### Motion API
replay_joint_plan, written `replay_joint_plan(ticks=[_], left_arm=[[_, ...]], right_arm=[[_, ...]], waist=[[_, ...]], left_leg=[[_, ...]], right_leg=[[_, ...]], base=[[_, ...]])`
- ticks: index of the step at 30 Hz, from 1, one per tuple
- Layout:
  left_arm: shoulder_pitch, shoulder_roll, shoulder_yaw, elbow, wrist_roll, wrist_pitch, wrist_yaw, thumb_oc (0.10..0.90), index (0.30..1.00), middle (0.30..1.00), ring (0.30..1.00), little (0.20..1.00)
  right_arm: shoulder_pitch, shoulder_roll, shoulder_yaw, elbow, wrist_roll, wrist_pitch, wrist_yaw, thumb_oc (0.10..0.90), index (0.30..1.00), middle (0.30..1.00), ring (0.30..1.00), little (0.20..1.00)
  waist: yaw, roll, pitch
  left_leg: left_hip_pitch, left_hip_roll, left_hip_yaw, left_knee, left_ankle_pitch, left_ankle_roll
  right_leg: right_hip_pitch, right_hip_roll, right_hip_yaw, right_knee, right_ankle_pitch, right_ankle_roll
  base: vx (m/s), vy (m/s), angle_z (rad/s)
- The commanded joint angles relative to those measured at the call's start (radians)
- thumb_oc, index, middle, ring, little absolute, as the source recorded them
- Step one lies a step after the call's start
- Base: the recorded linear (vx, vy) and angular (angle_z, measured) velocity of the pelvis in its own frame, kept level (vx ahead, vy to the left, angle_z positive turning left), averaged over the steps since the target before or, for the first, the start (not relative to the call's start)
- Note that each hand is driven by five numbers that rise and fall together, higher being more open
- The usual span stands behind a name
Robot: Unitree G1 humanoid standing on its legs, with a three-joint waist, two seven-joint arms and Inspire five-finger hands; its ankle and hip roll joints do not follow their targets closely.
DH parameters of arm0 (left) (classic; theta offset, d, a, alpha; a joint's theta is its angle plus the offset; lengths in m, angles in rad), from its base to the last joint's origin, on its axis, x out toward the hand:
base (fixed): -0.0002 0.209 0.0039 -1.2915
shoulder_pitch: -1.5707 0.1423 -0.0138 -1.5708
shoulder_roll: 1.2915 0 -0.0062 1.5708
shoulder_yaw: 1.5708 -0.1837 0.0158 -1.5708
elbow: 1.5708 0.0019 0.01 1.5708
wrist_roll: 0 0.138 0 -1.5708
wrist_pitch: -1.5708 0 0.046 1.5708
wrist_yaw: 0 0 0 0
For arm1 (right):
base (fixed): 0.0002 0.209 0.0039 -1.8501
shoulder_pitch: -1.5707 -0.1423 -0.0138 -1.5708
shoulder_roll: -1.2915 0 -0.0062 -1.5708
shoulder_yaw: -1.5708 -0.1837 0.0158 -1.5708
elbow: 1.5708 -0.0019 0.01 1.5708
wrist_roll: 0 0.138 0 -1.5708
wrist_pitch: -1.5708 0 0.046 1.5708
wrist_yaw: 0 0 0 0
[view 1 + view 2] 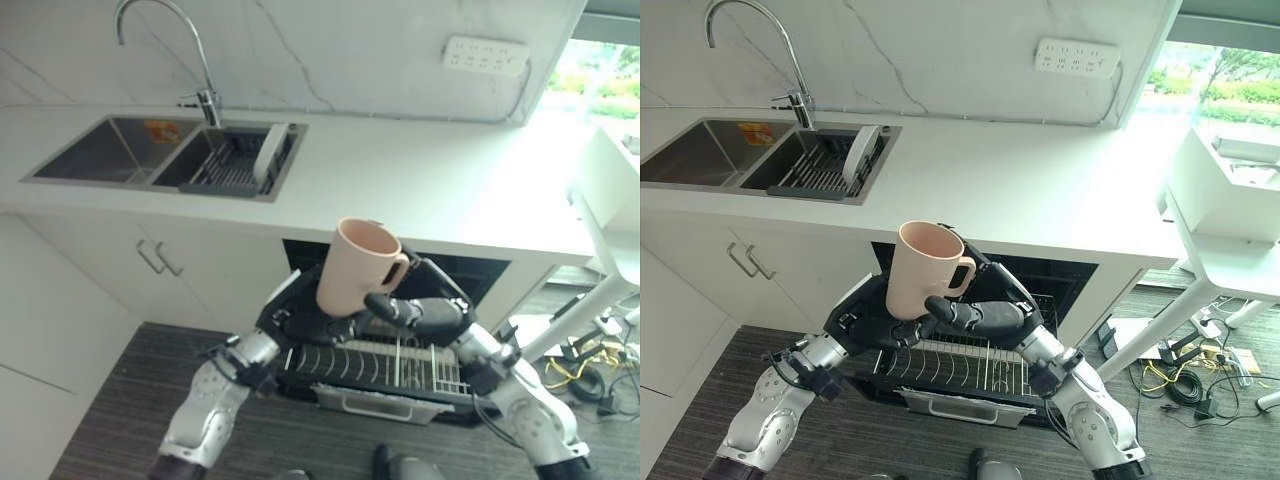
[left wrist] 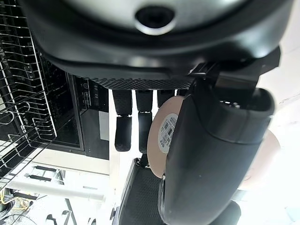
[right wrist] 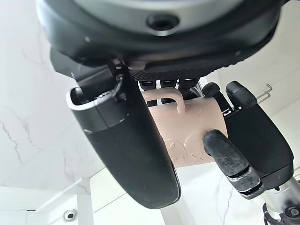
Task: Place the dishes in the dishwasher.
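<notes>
Holding a pale pink ceramic mug [image 1: 923,268] upright, mouth up, both hands meet under it, w/ the cup in mid-air just in front of the white countertop's [image 1: 430,190] front edge and above the open dishwasher's pulled-out wire rack [image 1: 970,365]. Rack looks mostly bare; grey floor [image 1: 130,400] open on the left, table legs and cables crowd the right. Left hand [image 1: 865,320] cups the mug's base, fingers and thumb around it. Right hand [image 1: 980,315] reaches in from the right, thumb and fingers still spread open around the body near the handle. Steel double sink [image 1: 165,150] w/ drainer sits well apart, far left.
</notes>
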Motion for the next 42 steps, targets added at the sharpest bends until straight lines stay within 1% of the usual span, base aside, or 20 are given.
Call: replay_joint_plan(ticks=[1,4,6,8,10,11,12,20,22,27,30,31,33,35,36,38,41,42], left_arm=[[-0.080,-0.013,-0.127,-0.062,0.024,-0.011,-0.124,0.400,0.300,0.300,0.300,0.300],[-0.083,-0.004,-0.131,-0.063,0.059,0.009,-0.138,0.400,0.300,0.300,0.300,0.300],[-0.082,0.003,-0.134,-0.056,0.076,0.007,-0.145,0.400,0.300,0.300,0.300,0.300],[-0.081,0.014,-0.134,-0.051,0.098,0.031,-0.160,0.400,0.300,0.300,0.300,0.300],[-0.082,0.018,-0.135,-0.048,0.104,0.040,-0.169,0.400,0.300,0.300,0.300,0.300],[-0.082,0.019,-0.136,-0.047,0.105,0.043,-0.171,0.400,0.300,0.300,0.300,0.300],[-0.082,0.019,-0.138,-0.045,0.105,0.050,-0.177,0.400,0.300,0.300,0.300,0.300],[-0.084,0.017,-0.148,-0.041,0.109,0.081,-0.204,0.400,0.300,0.300,0.300,0.300],[-0.080,0.015,-0.147,-0.040,0.103,0.093,-0.213,0.400,0.300,0.300,0.300,0.300],[-0.077,0.010,-0.145,-0.037,0.101,0.095,-0.210,0.400,0.300,0.300,0.300,0.300],[-0.066,0.004,-0.135,-0.031,0.095,0.105,-0.187,0.400,0.300,0.300,0.300,0.300],[-0.055,0.004,-0.123,-0.020,0.102,0.105,-0.170,0.800,0.900,0.900,0.900,0.900],[-0.049,0.004,-0.117,-0.016,0.108,0.106,-0.156,0.800,0.900,0.900,0.900,0.900],[-0.031,0.008,-0.082,0.003,0.118,0.103,-0.123,0.800,0.900,0.900,0.900,0.900],[-0.025,0.009,-0.072,0.010,0.125,0.103,-0.110,0.800,0.900,0.900,0.900,0.900],[-0.001,0.018,-0.033,0.035,0.164,0.094,-0.063,0.800,0.900,0.900,0.900,0.900],[0.027,0.035,0.028,0.082,0.202,0.083,-0.015,0.800,0.900,0.900,0.900,0.900],[0.048,0.045,0.079,0.115,0.226,0.082,0.041,0.800,0.900,0.900,0.900,0.900]], right_arm=[[-0.139,0.089,0.063,-0.136,0.111,-0.009,0.195,0.800,0.900,0.900,0.900,0.900],[-0.145,0.081,0.065,-0.136,0.106,-0.010,0.206,0.800,0.900,0.900,0.900,0.900],[-0.146,0.077,0.065,-0.136,0.096,-0.014,0.211,0.800,0.900,0.900,0.900,0.900],[-0.150,0.071,0.061,-0.138,0.117,-0.015,0.215,0.800,0.900,0.900,0.900,0.900],[-0.150,0.073,0.064,-0.139,0.115,-0.015,0.223,0.800,0.900,0.900,0.900,0.900],[-0.150,0.073,0.065,-0.139,0.112,-0.017,0.223,0.681,0.721,0.721,0.721,0.721],[-0.152,0.081,0.074,-0.140,0.089,-0.028,0.230,0.400,0.300,0.300,0.300,0.300],[-0.165,0.082,0.092,-0.143,0.049,-0.050,0.279,0.400,0.300,0.300,0.300,0.300],[-0.169,0.085,0.087,-0.147,0.067,-0.059,0.272,0.400,0.300,0.300,0.300,0.300],[-0.168,0.093,0.079,-0.143,0.079,-0.084,0.255,0.400,0.300,0.300,0.300,0.300],[-0.153,0.104,0.069,-0.142,0.083,-0.122,0.229,0.400,0.300,0.300,0.300,0.300],[-0.148,0.111,0.048,-0.134,0.095,-0.162,0.198,0.400,0.300,0.300,0.300,0.300],[-0.145,0.114,0.038,-0.130,0.098,-0.179,0.185,0.400,0.300,0.300,0.300,0.300],[-0.136,0.115,0.001,-0.129,0.107,-0.220,0.159,0.400,0.300,0.300,0.300,0.300],[-0.135,0.115,-0.011,-0.128,0.109,-0.230,0.153,0.400,0.300,0.300,0.300,0.300],[-0.124,0.115,-0.046,-0.132,0.103,-0.267,0.131,0.400,0.300,0.300,0.300,0.300],[-0.115,0.108,-0.094,-0.133,0.110,-0.292,0.110,0.400,0.300,0.300,0.300,0.300],[-0.107,0.100,-0.126,-0.135,0.110,-0.313,0.090,0.400,0.300,0.300,0.300,0.300]], waist=[[0.006,-0.025,-0.063],[0.008,-0.025,-0.063],[0.007,-0.024,-0.063],[0.006,-0.021,-0.065],[0.005,-0.019,-0.065],[0.005,-0.018,-0.064],[0.006,-0.016,-0.063],[0.008,-0.015,-0.060],[0.007,-0.014,-0.059],[0.006,-0.012,-0.059],[0.006,-0.011,-0.059],[0.004,-0.009,-0.061],[0.003,-0.008,-0.060],[0.000,-0.005,-0.060],[0.000,-0.004,-0.060],[0.000,-0.001,-0.059],[-0.001,0.003,-0.059],[-0.001,0.007,-0.060]], left_leg=[[0.006,0.065,-0.041,-0.014,-0.038,-0.043],[0.005,0.066,-0.040,-0.014,-0.037,-0.043],[0.006,0.067,-0.038,-0.014,-0.037,-0.043],[0.006,0.067,-0.036,-0.014,-0.036,-0.043],[0.006,0.067,-0.035,-0.014,-0.035,-0.042],[0.006,0.068,-0.034,-0.014,-0.035,-0.042],[0.005,0.068,-0.033,-0.014,-0.034,-0.042],[0.006,0.070,-0.030,-0.014,-0.033,-0.042],[0.008,0.072,-0.027,-0.014,-0.033,-0.042],[0.008,0.074,-0.024,-0.014,-0.031,-0.042],[0.009,0.076,-0.021,-0.014,-0.031,-0.042],[0.008,0.078,-0.019,-0.014,-0.031,-0.042],[0.008,0.078,-0.018,-0.014,-0.031,-0.042],[0.008,0.079,-0.017,-0.014,-0.030,-0.041],[0.008,0.079,-0.016,-0.014,-0.030,-0.041],[0.008,0.078,-0.017,-0.014,-0.030,-0.040],[0.008,0.079,-0.016,-0.014,-0.029,-0.040],[0.008,0.080,-0.015,-0.014,-0.027,-0.040]], right_leg=[[0.120,-0.104,0.027,-0.038,-0.086,0.161],[0.120,-0.105,0.026,-0.038,-0.087,0.161],[0.121,-0.105,0.025,-0.038,-0.087,0.161],[0.121,-0.105,0.025,-0.038,-0.087,0.162],[0.120,-0.105,0.026,-0.038,-0.087,0.162],[0.120,-0.105,0.026,-0.038,-0.087,0.162],[0.121,-0.105,0.027,-0.038,-0.088,0.162],[0.122,-0.105,0.026,-0.038,-0.089,0.162],[0.123,-0.106,0.025,-0.038,-0.088,0.161],[0.122,-0.106,0.025,-0.038,-0.089,0.160],[0.123,-0.105,0.025,-0.038,-0.090,0.159],[0.121,-0.104,0.026,-0.038,-0.090,0.159],[0.121,-0.104,0.027,-0.038,-0.090,0.158],[0.120,-0.103,0.026,-0.038,-0.090,0.156],[0.120,-0.103,0.026,-0.038,-0.090,0.156],[0.120,-0.100,0.028,-0.038,-0.092,0.153],[0.120,-0.099,0.029,-0.038,-0.093,0.151],[0.119,-0.097,0.031,-0.038,-0.092,0.150]], base=[[0.00,0.000,0.00],[-0.02,0.003,0.03],[0.00,0.000,0.00],[0.00,0.000,0.00],[0.00,0.000,0.00],[0.00,0.000,0.00],[0.00,0.000,0.00],[0.00,0.000,0.00],[0.00,0.000,0.00],[0.00,0.000,0.00],[0.00,0.000,0.00],[0.00,0.000,0.00],[0.00,0.000,0.00],[0.00,0.000,0.00],[0.00,0.000,0.00],[0.00,0.000,0.00],[0.00,0.000,0.00],[0.00,0.000,0.00]])
